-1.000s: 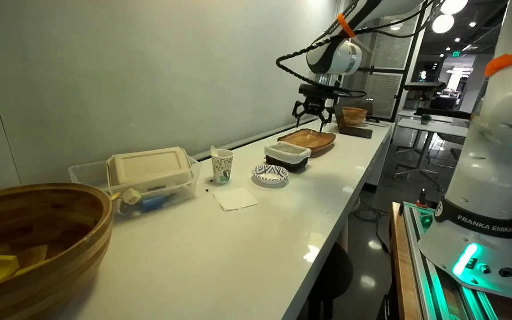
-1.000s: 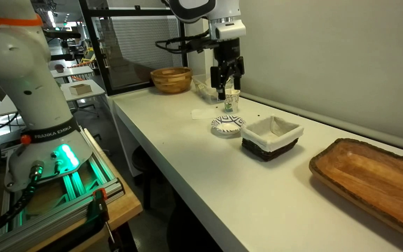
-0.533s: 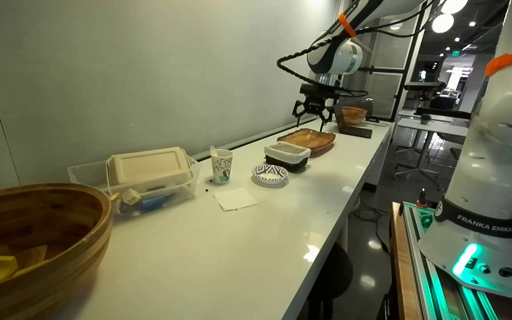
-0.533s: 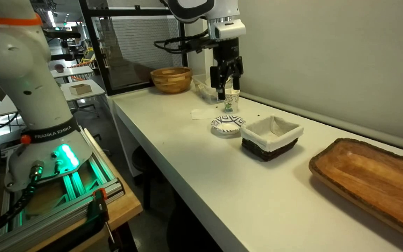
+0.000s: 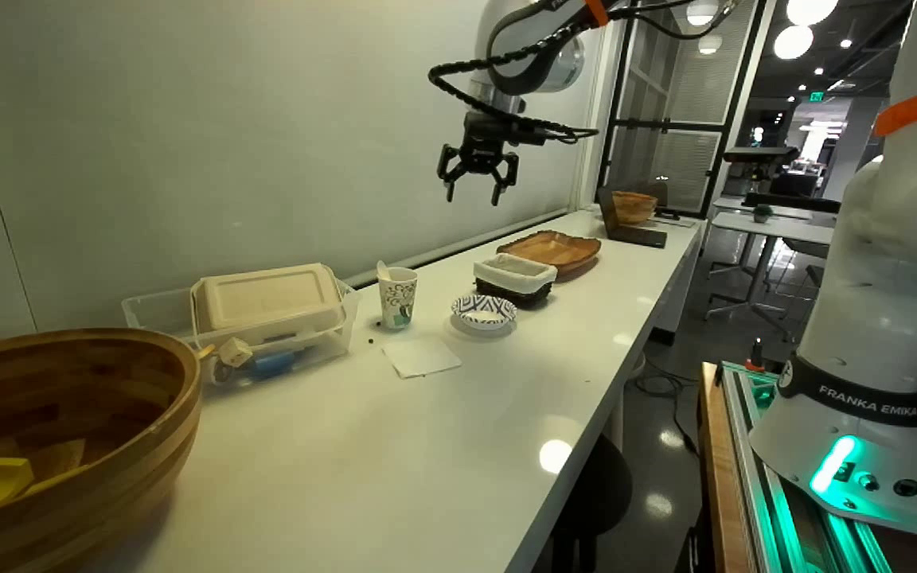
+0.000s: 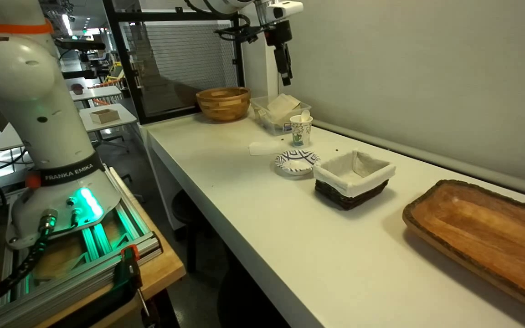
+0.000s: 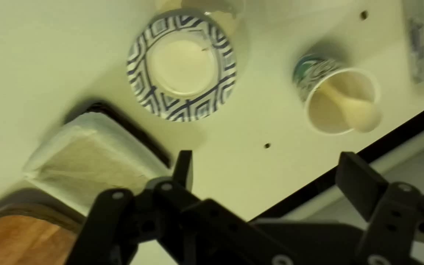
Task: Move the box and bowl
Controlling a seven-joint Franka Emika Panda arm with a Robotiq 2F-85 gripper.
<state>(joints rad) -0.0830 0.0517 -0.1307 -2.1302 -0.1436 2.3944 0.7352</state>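
Note:
The box, with a white lining and rim over a dark base, sits upright on the table in both exterior views (image 5: 516, 280) (image 6: 353, 182). It also shows at the left of the wrist view (image 7: 94, 162). The bowl, large, round and wooden, stands at the near left in an exterior view (image 5: 136, 469), with yellow pieces inside. It also shows at the table's far end (image 6: 223, 107). My gripper is open and empty, high above the table near the wall (image 5: 474, 193) (image 6: 286, 82). In the wrist view its fingers (image 7: 267, 163) are wide apart, with bare tabletop and wall edge between them.
A patterned small bowl (image 5: 484, 314) is beside the box. A paper cup with a spoon (image 6: 301, 132) stands near the wall. A wooden tray (image 6: 481, 223) lies beyond the box. A clear bin with a beige clamshell (image 5: 267, 302) and a napkin (image 5: 422, 356) are nearer the bowl.
My gripper has risen and moved along the wall, away from the tray's end and towards the large bowl's end. It stays open. The box, bowl and other objects have not moved.

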